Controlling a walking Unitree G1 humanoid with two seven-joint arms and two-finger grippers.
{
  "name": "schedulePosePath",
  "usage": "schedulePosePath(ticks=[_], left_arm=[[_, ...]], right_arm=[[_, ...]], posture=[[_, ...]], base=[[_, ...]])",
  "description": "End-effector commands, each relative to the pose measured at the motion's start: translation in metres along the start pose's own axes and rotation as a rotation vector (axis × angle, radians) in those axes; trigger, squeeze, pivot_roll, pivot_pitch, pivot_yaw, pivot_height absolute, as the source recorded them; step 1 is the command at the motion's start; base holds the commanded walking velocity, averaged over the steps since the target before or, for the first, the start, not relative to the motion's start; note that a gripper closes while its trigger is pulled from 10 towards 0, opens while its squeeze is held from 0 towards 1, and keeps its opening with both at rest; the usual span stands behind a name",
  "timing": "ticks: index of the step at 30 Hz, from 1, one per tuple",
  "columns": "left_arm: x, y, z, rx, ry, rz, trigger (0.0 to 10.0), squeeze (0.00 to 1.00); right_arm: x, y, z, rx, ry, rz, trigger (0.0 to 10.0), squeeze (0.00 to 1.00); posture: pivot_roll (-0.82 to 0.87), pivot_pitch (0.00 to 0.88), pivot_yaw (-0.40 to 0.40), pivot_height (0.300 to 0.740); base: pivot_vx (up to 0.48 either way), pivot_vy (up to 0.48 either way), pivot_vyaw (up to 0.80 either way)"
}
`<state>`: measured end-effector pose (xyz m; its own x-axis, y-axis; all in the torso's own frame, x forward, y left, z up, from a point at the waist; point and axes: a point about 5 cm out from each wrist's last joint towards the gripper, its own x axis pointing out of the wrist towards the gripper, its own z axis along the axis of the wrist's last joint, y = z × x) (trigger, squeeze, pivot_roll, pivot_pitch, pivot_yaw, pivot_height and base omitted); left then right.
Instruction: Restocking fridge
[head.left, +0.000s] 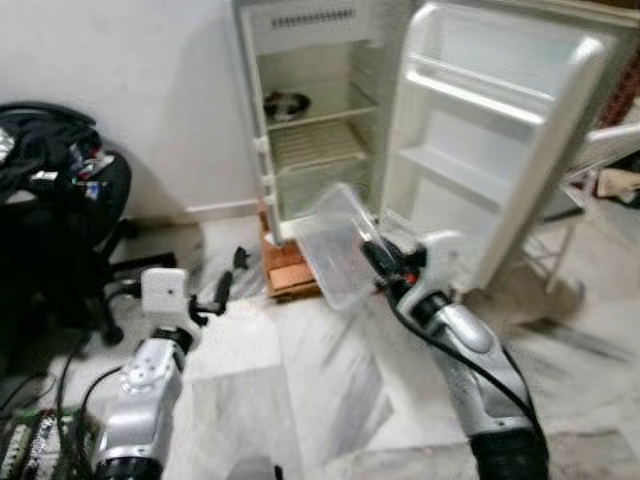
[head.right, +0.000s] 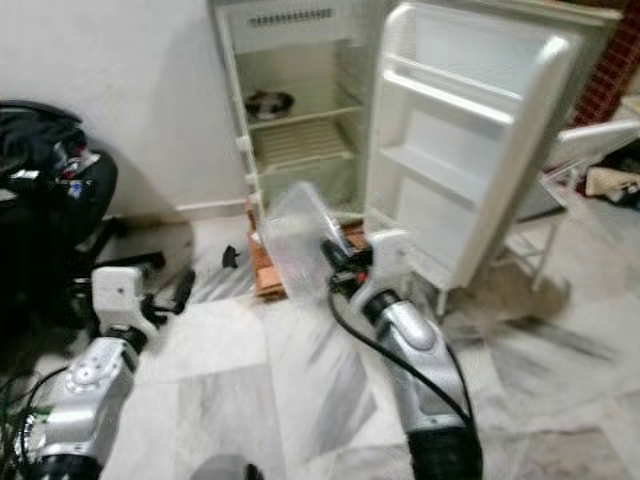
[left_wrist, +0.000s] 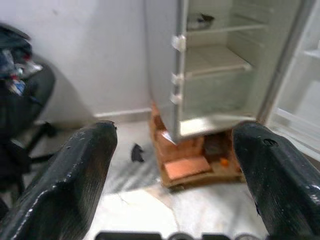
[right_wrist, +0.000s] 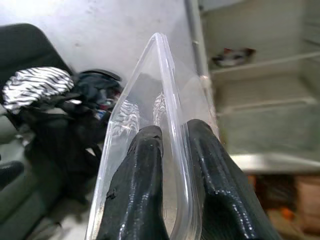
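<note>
Carrying a clear plastic container (head.left: 338, 250) toward the open fridge (head.left: 310, 110) is the step in hand, judged from the task. The right gripper (right_wrist: 172, 145) holds the container by its rim, the two black fingers (right_wrist: 145, 165) pinching the thin wall between them, one inside and one outside. The container is in the air, tilted, in front of the fridge's lower section and left of the swung-open door (head.left: 500, 130). It looks empty, though the plastic is blurred.

The left gripper (left_wrist: 172, 150) hangs low on the left with its jaws spread wide and nothing between them.

Inside the fridge, a small metal bowl (head.left: 287, 104) sits on an upper shelf. The wire shelf (head.left: 320, 145) below it is bare and appears the likely place for the container. The fridge stands on a base of bricks (head.left: 290, 265) on the marble floor (head.left: 300, 380). An office chair (head.left: 60, 200) heaped with dark clothing is at far left.

Recommendations:
- The grip is on a thin, flexible edge, so the wrist should move slowly to avoid the wall slipping out.
- Level the container before it passes the shelf front.
- Keep the arm clear of the door's inner racks on the right.
- The robot stands well back, so a closer approach seems needed first.
</note>
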<state>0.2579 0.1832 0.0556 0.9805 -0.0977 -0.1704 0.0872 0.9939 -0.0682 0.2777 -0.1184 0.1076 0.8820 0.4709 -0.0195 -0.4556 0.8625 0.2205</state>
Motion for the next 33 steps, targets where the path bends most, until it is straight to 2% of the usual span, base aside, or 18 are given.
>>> schedulePosePath(ticks=[1, 4, 14, 23, 27, 33], left_arm=[[0.005, -0.01, 0.005, 0.009, -0.02, -0.045, 10.0, 0.0], [0.006, -0.012, 0.007, 0.017, -0.03, -0.063, 10.0, 0.0], [0.007, -0.014, 0.007, 0.027, -0.035, -0.073, 10.0, 0.0], [0.007, -0.014, 0.003, 0.033, -0.023, -0.069, 10.0, 0.0], [0.007, -0.014, 0.001, 0.024, -0.011, -0.069, 10.0, 0.0], [0.008, -0.013, -0.001, 0.023, -0.001, -0.063, 10.0, 0.0]], right_arm=[[-0.002, -0.007, 0.007, -0.025, -0.013, -0.027, 10.0, 0.0], [-0.001, -0.006, 0.01, -0.027, -0.021, -0.026, 10.0, 0.0], [0.0, -0.006, 0.008, -0.033, -0.025, -0.043, 10.0, 0.0], [-0.002, -0.013, 0.009, -0.049, -0.033, -0.083, 10.0, 0.0], [-0.007, -0.02, 0.007, -0.053, -0.035, -0.135, 10.0, 0.0], [-0.007, -0.021, 0.004, -0.06, -0.029, -0.143, 10.0, 0.0]], posture=[[0.0, 0.0, 0.066, 0.74], [-0.01, 0.0, 0.064, 0.74], [0.0, 0.0, 0.059, 0.74], [0.0, 0.0, 0.047, 0.74], [0.0, 0.0, 0.044, 0.74], [-0.01, 0.0, 0.044, 0.74]], base=[[0.386, 0.285, 0.0], [0.39, 0.279, 0.0], [0.468, 0.0, 0.0], [0.477, 0.0, 0.0], [0.462, 0.0, 0.0], [0.442, 0.0, 0.0]])
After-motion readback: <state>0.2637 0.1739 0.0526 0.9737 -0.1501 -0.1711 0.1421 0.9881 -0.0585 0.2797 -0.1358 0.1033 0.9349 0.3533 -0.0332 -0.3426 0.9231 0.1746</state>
